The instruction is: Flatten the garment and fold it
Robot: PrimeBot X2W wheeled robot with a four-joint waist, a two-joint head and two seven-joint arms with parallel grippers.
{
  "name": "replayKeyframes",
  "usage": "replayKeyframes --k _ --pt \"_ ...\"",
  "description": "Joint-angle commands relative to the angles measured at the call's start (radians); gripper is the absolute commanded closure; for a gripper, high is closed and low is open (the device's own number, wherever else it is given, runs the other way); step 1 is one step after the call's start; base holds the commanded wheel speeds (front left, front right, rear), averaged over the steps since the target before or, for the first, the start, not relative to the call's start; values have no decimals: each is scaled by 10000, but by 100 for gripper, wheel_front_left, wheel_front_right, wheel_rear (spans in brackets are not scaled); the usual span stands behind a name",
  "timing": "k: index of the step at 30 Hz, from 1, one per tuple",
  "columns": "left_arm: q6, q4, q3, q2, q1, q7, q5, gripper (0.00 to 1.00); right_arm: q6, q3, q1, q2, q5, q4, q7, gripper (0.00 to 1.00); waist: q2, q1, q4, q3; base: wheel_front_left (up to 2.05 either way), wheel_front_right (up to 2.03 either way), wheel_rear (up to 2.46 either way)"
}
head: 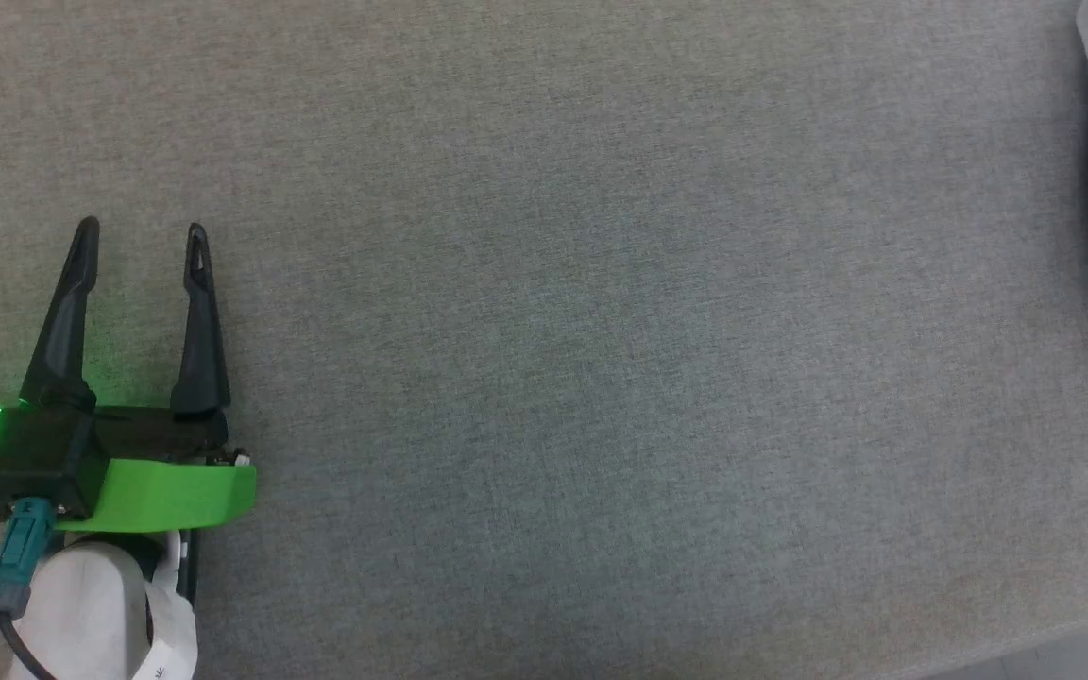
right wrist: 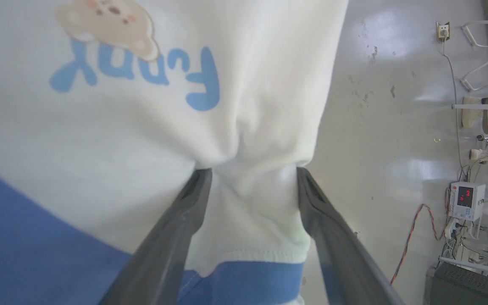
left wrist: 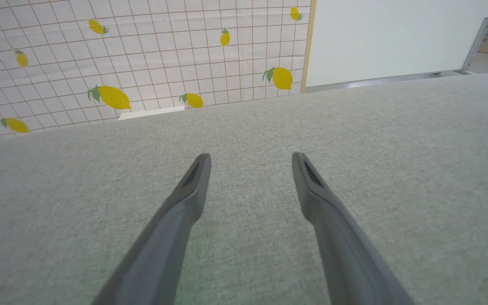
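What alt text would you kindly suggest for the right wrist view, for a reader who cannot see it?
The right gripper has its two dark fingers spread apart, with a bunched fold of the garment between them; it is white with blue trim, a bear and blue lettering. A glossy floor lies at right.

Garment [right wrist: 142, 140] white with blue panels, blue lettering and tan bear print; table [head: 601, 331] plain grey; wall [left wrist: 142, 51] white grid with yellow lemons; left gripper [head: 142, 227] black, green-banded.

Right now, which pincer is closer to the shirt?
Right. The right pincer has the shirt between its fingers. The left pincer sits open over the grey surface, far from the shirt.
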Motion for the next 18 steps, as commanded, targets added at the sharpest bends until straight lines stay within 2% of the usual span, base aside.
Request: replayKeyframes --k 1,4,9,14,18 --pt "69 12 11 58 73 24 -75 0 -19 -199 -208 45 -21 107 -281 0 -1 -2 2 -125 0 0 0" --pt "90 169 -29 3 126 -21 -145 0 -19 -225 -259 14 -38 195 -459 0 -1 -2 -25 -501 0 0 0" --pt "137 601 -12 -154 317 -183 -378 0 -19 6 -390 -462 58 -194 -351 0 -1 -2 -37 -1562 0 0 0" --pt "280 1001 211 -521 555 -323 -913 0 -19 302 -676 -529 806 -1576 -1028 0 -1 -2 132 -2774 0 0 0" --pt "442 1277 466 -683 699 -376 -1211 0 -19 345 -657 -96 1619 -2916 -1716 0 -1 -2 390 -3582 0 0 0"
